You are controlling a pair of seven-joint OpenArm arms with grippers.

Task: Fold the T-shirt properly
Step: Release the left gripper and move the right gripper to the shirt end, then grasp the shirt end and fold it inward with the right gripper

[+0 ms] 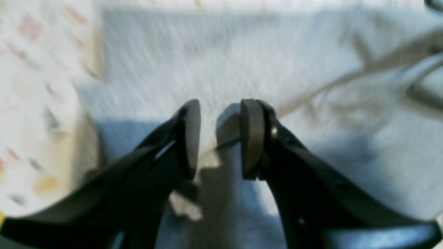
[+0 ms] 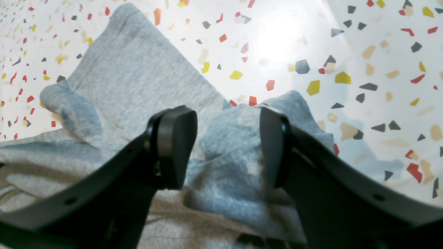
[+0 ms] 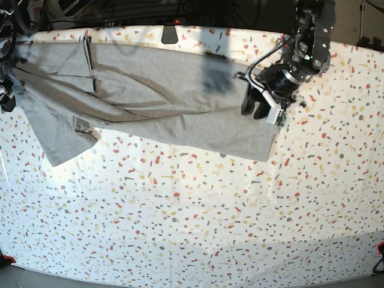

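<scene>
The T-shirt (image 3: pixel 150 96) lay spread long across the far part of the speckled table (image 3: pixel 192 216), plain grey side up, one sleeve trailing toward its near-left corner. At the shirt's left end the right hand (image 2: pixel 228 147) hung over rumpled cloth with its pads (image 2: pixel 174 145) well apart and nothing between them. Over at the shirt's right edge the left hand (image 1: pixel 220 138) hovered low above the fabric, jaws narrowed to a small gap, a fold of grey visible between them, though blur hid whether it was pinched.
</scene>
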